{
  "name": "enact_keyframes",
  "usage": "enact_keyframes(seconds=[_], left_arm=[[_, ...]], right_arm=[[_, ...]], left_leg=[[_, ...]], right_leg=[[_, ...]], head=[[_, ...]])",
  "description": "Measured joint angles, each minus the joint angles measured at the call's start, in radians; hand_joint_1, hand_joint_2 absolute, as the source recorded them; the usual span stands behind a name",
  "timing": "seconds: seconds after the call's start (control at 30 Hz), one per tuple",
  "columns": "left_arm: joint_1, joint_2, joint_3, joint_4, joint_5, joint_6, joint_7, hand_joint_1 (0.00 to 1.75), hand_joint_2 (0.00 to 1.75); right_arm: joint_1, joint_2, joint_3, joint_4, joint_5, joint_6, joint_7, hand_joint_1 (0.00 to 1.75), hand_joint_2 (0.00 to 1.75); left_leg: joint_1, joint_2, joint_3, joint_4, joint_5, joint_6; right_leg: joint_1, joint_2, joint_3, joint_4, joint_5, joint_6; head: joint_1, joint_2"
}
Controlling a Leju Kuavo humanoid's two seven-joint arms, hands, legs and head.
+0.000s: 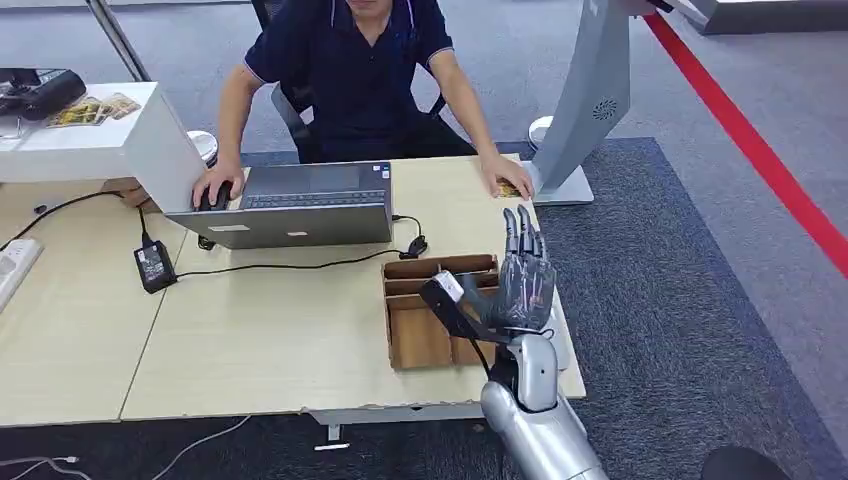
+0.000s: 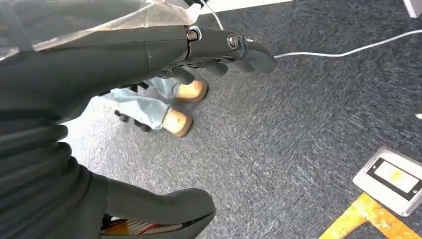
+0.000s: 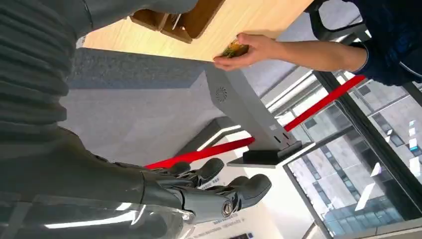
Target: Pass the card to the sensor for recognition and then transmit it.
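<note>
The wooden surface [image 1: 250, 340] carries an open laptop [image 1: 300, 205], with a seated person [image 1: 350, 70] behind it, and a cardboard tray [image 1: 425, 320] near its front right edge. At the far right corner stands the grey sensor stand [image 1: 590, 100]; the right wrist view adds its flat dark head [image 3: 268, 155], which the head view cuts off. The right hand [image 1: 520, 275] is raised above the tray, fingers straight and apart, holding nothing; the right wrist view confirms the extended fingers [image 3: 219, 191]. The left hand [image 2: 199, 47] hangs over grey carpet, fingers loosely extended, empty; this view also shows another person's shoes [image 2: 181, 107] and a floor socket [image 2: 393, 179]. The card [image 1: 509, 189] lies under the person's hand [image 1: 505, 177] at the stand's base; in the right wrist view that hand pinches it at the surface edge.
</note>
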Motion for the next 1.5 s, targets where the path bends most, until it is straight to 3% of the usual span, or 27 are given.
enact_keyframes(seconds=[1.5], left_arm=[[-0.001,0.0,-0.002,0.0,0.011,0.0,0.0,0.0,1.75]], right_arm=[[0.007,-0.019,0.019,0.049,0.018,0.0,0.025,0.0,1.75]], left_leg=[[0.0,0.0,0.0,0.0,0.0,0.0]], right_leg=[[0.0,0.0,0.0,0.0,0.0,0.0]], head=[[0.0,0.0]])
